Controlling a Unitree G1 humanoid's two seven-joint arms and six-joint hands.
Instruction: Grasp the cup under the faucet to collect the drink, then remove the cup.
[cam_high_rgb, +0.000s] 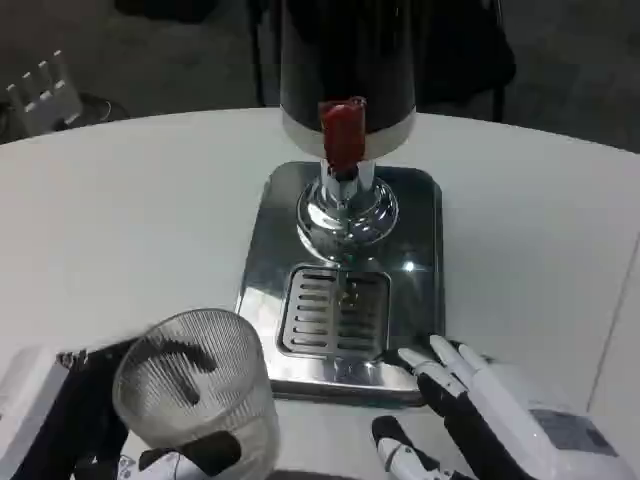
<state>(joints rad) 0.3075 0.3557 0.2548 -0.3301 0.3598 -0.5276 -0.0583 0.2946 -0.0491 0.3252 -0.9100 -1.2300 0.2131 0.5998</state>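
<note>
Cup (195, 385) is the ribbed clear one at bottom left, sitting in the left hand (150, 420), whose dark fingers wrap round the side and base. It's upright w/ the mouth open to the top, looks empty afaict, and it's near the front-left corner of the steel tray (415, 215) but not on it. So nowhere near the pour spot yet.

Dispenser (345, 60) is at the back of the tray: dark body, red tap lever (341, 130) facing front, chrome faucet (347, 200) right below it. The slotted drip grate (335, 310) sits straight under the spout, which makes sense bc that's where drips land and where a cup needs to stand.

Right hand (460, 410) is at the tray's front-right corner, fingers spread apart w/ nothing in them, tips just about at the tray edge. Can't tell if they're actually touching it. My guess is it's parked there so it's close to the lever w/o blocking the grate.

Imo the job is early on: the cup's gripped but still has to go up and right onto the grate under the spout. Keeping it level matters less now than once it's full. Main risk I'd say is clipping the tray's lip on the way in.
</note>
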